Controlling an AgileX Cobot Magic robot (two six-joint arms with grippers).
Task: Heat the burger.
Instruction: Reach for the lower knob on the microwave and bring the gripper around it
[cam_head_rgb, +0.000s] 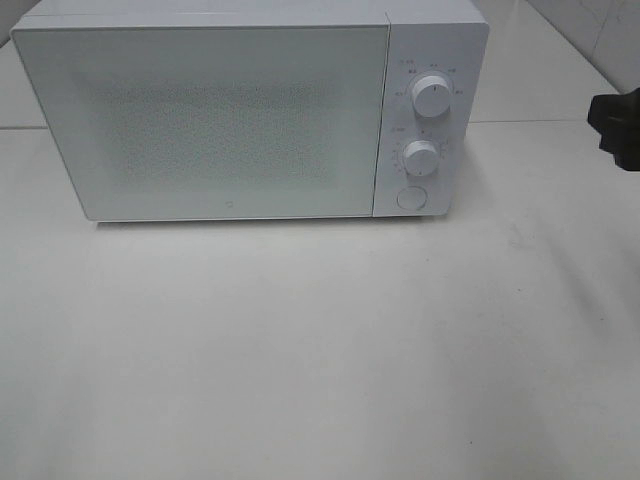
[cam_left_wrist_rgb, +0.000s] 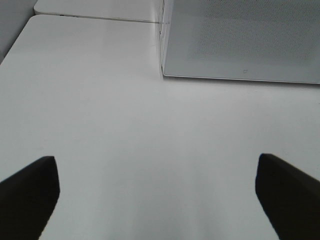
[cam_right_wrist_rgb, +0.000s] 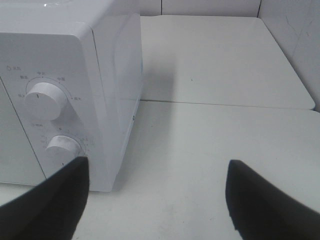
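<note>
Exterior high view shows a white microwave standing on a pale surface. Its door is shut, and the speckled window gives no sight of anything inside. To the right of the door are an upper knob, a lower knob and a round button below them.

No view shows the burger. It is not on the visible surface, and whether it sits behind the door cannot be told.

The left end effector hangs over bare surface in front of the door's left corner, fingers spread wide and holding nothing. The right end effector is partly open and empty, just beside the microwave's right side, near the knobs. In the exterior high view only a dark part of it shows at the right edge.

As a judgement from the task alone, a burger should be light but soft. It is a loose stack that squashes under a hard pinch and shears apart if tipped. The bun top may be slick, so a pinch on the dome would likely slide. The safer hold is probably low on two opposite sides, spanning the whole stack with gentle closure and keeping it level. If it rests on a plate, taking the plate's rim would spare the food altogether.

If the burger is not already inside, the door would probably have to be opened before it is handled at all.
</note>
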